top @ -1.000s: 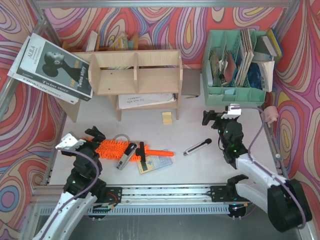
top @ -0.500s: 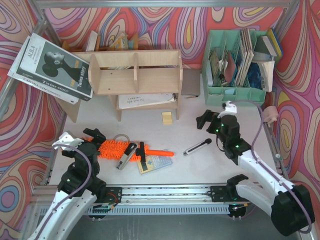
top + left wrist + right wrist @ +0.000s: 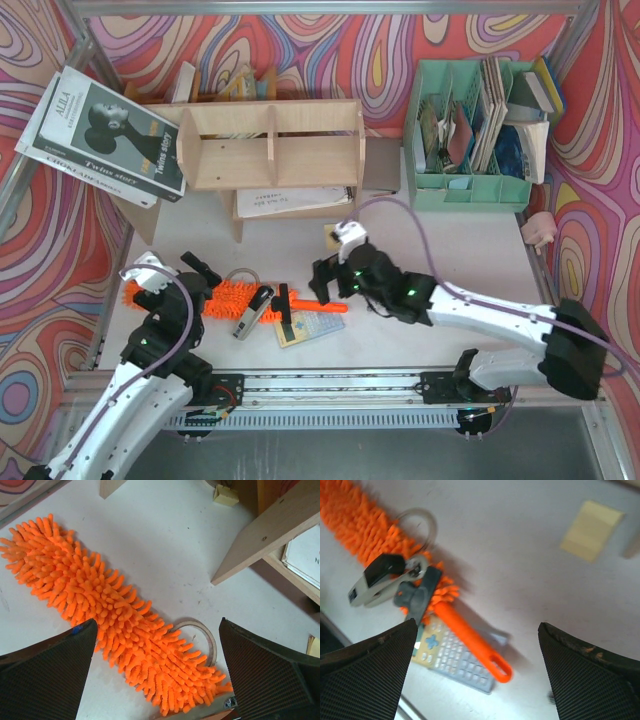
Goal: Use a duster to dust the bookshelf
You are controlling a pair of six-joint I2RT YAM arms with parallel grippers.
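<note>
The orange fluffy duster (image 3: 215, 298) lies flat on the table in front of the plywood bookshelf (image 3: 270, 145), its thin handle (image 3: 322, 305) pointing right. My left gripper (image 3: 198, 285) hovers open over the fluffy head (image 3: 115, 615), one jaw on each side of it and neither touching it. My right gripper (image 3: 322, 283) is open above the handle's looped end (image 3: 470, 640), which lies between the jaws in the right wrist view. Neither gripper holds anything.
A calculator (image 3: 455, 662) lies under the handle. A white-and-black device (image 3: 380, 577), a grey clip (image 3: 417, 592) and a tape ring (image 3: 207, 635) crowd the duster's neck. A yellow sticky note (image 3: 334, 236) lies near the shelf foot. A green organiser (image 3: 470, 185) stands back right, and books (image 3: 105, 135) lean at the left.
My right arm has swung left from in front of the green organiser to above the duster's handle. My left gripper has shifted forward over the fluffy head.
</note>
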